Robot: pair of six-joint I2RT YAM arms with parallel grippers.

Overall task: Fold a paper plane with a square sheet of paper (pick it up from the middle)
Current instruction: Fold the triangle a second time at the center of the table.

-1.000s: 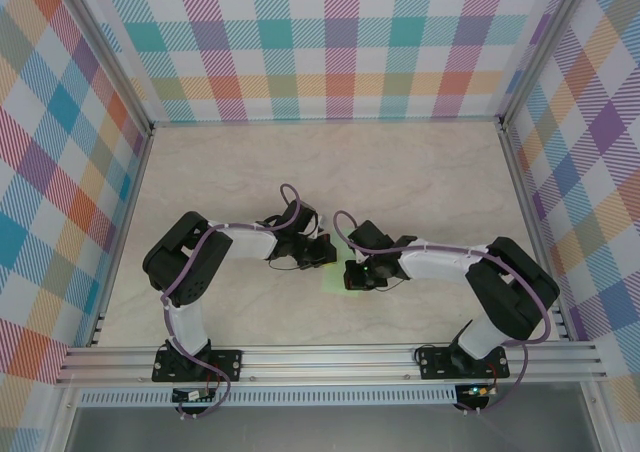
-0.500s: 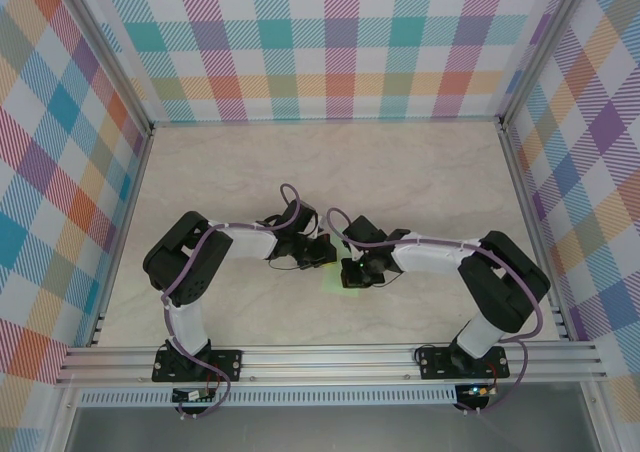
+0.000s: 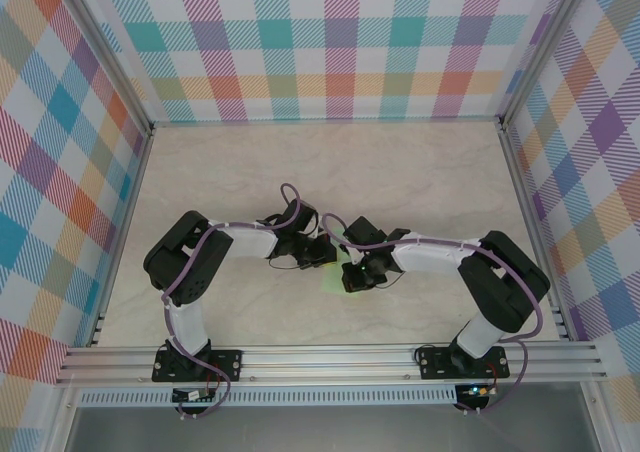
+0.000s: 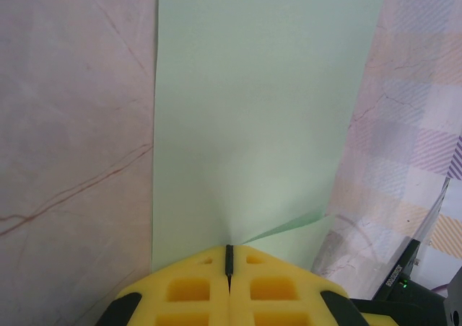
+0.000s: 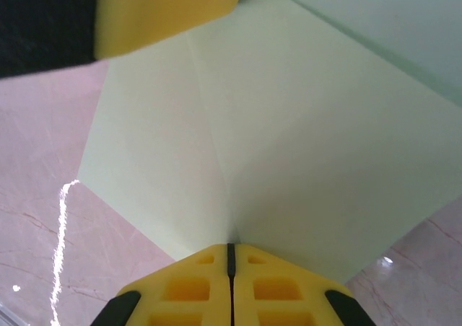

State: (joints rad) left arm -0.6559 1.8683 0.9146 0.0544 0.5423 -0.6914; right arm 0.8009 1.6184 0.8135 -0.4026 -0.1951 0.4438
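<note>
The square sheet of paper is pale mint green and runs away from my left gripper, whose yellow jaws are shut on its near edge; a fold lifts off to the right there. In the right wrist view the sheet shows a sharp crease running into my right gripper, shut on that edge. The other arm's yellow finger sits at the sheet's far corner. From above, a sliver of the sheet shows between the left gripper and right gripper. The paper plane is out of view.
The pale marbled table spreads behind the arms, walled in by checked panels on three sides. An aluminium rail runs along the near edge by the arm bases.
My right gripper has turned a little, barely shifting from its place. The left arm has stayed in place.
</note>
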